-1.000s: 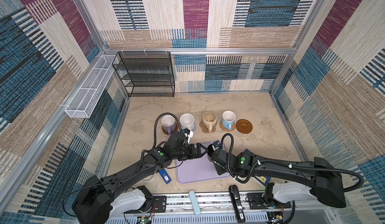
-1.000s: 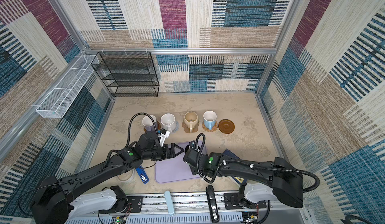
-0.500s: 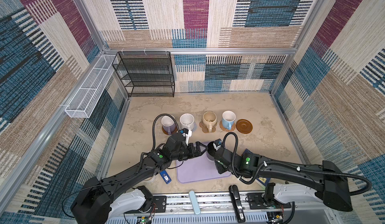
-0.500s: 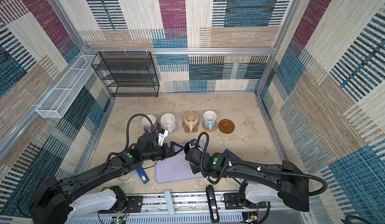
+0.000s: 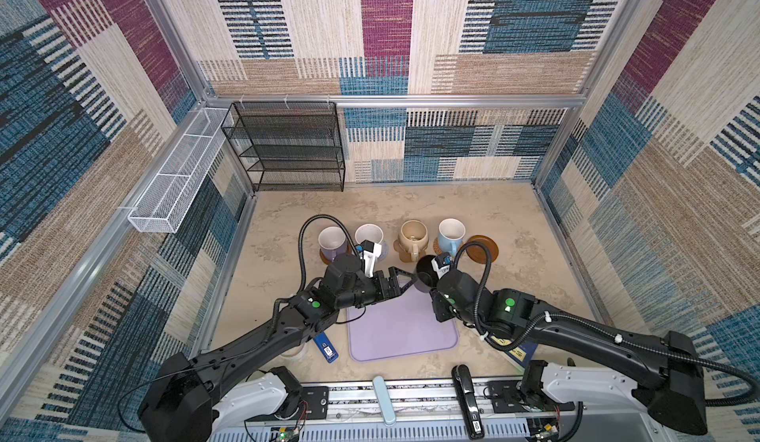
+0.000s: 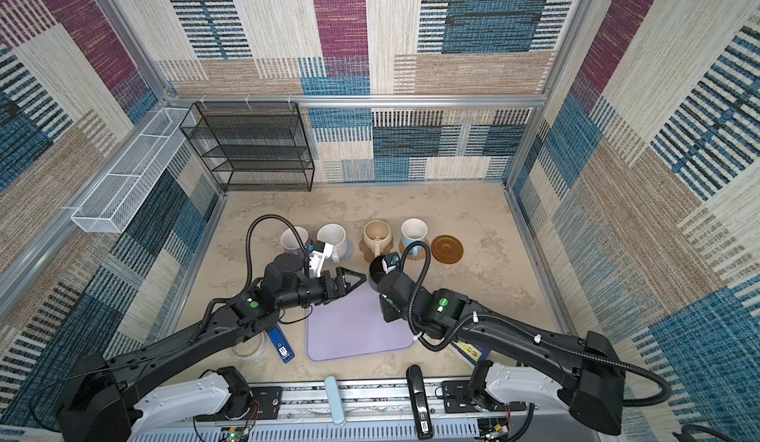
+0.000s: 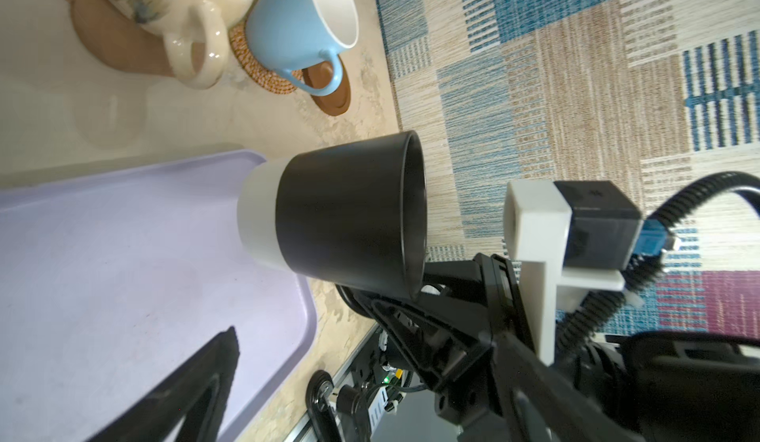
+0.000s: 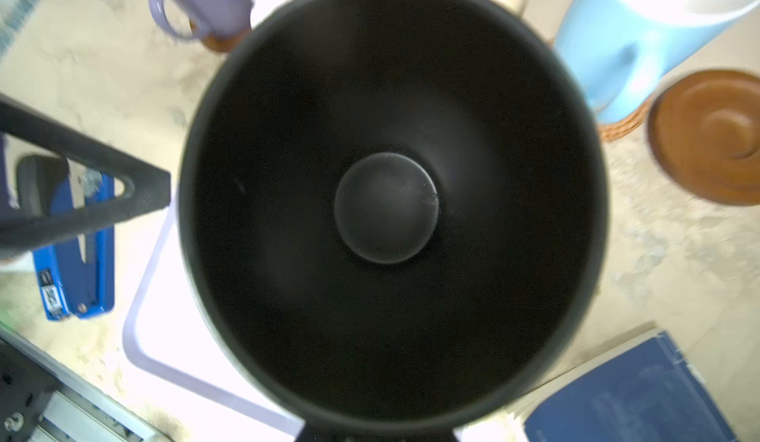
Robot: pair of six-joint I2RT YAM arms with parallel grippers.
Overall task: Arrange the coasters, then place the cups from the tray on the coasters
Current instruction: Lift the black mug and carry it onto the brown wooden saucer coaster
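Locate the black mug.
In a top view, the right hand holds the black mug over the tray's far right corner, near the beige mug.

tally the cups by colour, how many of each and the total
lavender cup: 1
white cup: 1
beige cup: 1
light blue cup: 1
black cup: 1
total: 5

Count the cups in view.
5: lavender cup, white cup, beige cup and light blue cup stand in a row on coasters; the black cup is in the right gripper. None looks hidden.
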